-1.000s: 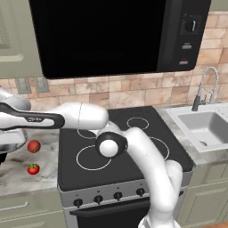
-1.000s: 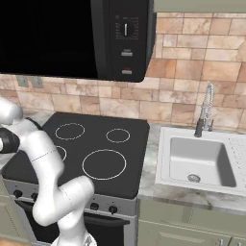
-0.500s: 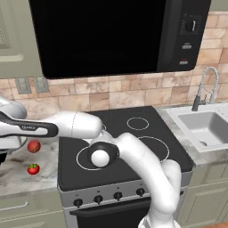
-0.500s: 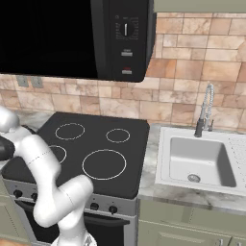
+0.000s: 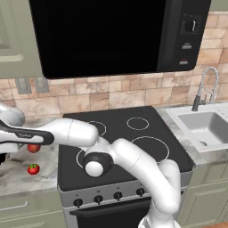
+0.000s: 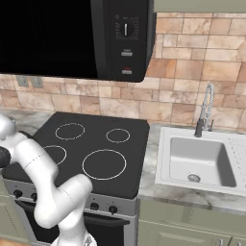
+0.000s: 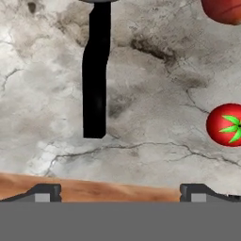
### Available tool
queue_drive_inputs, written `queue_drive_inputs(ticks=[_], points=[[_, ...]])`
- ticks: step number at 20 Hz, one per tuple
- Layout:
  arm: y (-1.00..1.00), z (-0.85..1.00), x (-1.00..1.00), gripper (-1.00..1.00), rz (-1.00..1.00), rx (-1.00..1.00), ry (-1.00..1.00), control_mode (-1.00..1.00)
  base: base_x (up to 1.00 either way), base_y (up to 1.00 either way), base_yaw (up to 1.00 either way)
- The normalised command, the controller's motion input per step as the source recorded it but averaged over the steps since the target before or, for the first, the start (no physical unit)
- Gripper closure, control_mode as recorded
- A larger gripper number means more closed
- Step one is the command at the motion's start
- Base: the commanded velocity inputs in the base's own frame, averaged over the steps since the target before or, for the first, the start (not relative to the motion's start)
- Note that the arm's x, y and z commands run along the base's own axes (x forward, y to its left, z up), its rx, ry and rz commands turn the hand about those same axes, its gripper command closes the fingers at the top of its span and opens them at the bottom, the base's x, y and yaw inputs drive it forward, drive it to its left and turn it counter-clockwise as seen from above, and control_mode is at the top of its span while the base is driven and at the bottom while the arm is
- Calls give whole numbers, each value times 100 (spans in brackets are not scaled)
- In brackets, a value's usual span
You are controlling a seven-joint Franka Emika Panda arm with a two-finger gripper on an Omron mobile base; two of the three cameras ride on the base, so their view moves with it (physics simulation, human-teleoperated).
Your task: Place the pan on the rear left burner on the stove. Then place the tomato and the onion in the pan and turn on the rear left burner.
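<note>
The pan's handle (image 7: 96, 70), slightly kinked, matte black, lies on the cracked grey marble-look counter (image 7: 155, 66), running up to twelve o'clock in the hand view. One tomato (image 7: 227, 124), glossy red with a green star-shaped stem, sits at three o'clock; one smooth red onion (image 7: 224, 9) at one o'clock. The gripper (image 7: 119, 192) hangs with jaws spread wide, holding nothing. The stove (image 5: 147, 129): black glass, four white rings, rear left burner (image 6: 69, 130) bare.
</note>
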Motion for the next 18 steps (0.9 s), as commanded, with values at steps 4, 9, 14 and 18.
queue_drive_inputs(ticks=[4, 9, 14, 18], points=[[6, -10, 10, -100, 0, -4, 0, -100, 0, 0, 0], [5, -5, 12, -100, 0, -4, -1, -100, 0, 0, 0], [13, -5, 12, -100, 0, -3, -2, -100, 0, 0, 0], [23, -8, 16, -100, 0, -1, -3, -100, 0, 0, 0]])
